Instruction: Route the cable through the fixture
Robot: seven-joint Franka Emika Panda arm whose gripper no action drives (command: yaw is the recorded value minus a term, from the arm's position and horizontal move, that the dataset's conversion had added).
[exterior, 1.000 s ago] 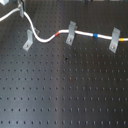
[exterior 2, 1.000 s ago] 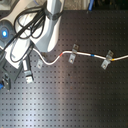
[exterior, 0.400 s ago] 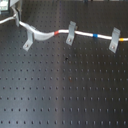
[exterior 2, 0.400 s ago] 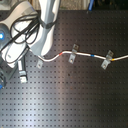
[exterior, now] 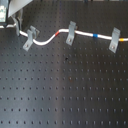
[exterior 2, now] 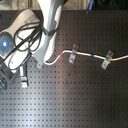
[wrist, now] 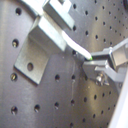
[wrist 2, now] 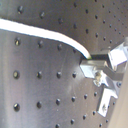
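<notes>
I see the cable [exterior: 50, 39] lying across the black perforated table [exterior: 65, 95], running from the first exterior view's left edge past three grey clips in a row. It passes at the left clip [exterior: 30, 38], curves up to the middle clip [exterior: 71, 32] where its red band [exterior: 61, 33] sits just beside the bracket, then goes on with the blue band [exterior: 95, 35] between the middle clip and the right clip [exterior: 115, 39]. In the first wrist view the gripper [wrist: 95, 62] has its fingers pinched closed on the cable's white stretch, right next to a clip [wrist: 42, 42] that stands close in front of it. In the second exterior view the robot arm [exterior 2: 35, 37] leans over the left clip.
</notes>
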